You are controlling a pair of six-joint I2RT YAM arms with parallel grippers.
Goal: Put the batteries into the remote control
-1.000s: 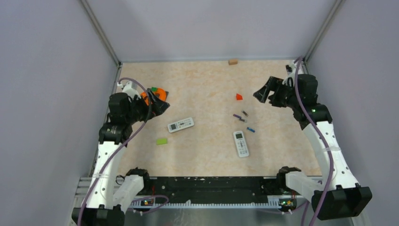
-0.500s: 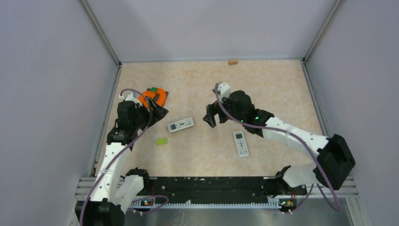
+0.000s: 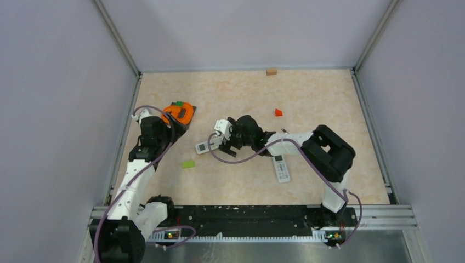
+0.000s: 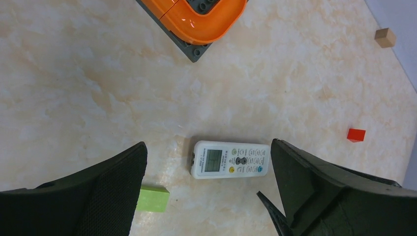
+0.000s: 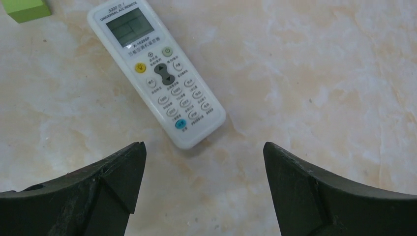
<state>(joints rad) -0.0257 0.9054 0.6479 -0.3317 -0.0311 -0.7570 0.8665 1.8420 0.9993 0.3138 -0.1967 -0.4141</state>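
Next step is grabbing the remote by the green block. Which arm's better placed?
Right. The right gripper is open and hangs right at the button end of the remote, which looms large in its wrist view. The left gripper is open too, but sits back by the orange piece, farther from the remote.

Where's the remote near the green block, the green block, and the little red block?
remote (image 5: 160, 76): right wrist view, middle of its button face.
green block (image 4: 155, 199): left wrist view, its top face.
red block (image 4: 356, 134): left wrist view, its top face.
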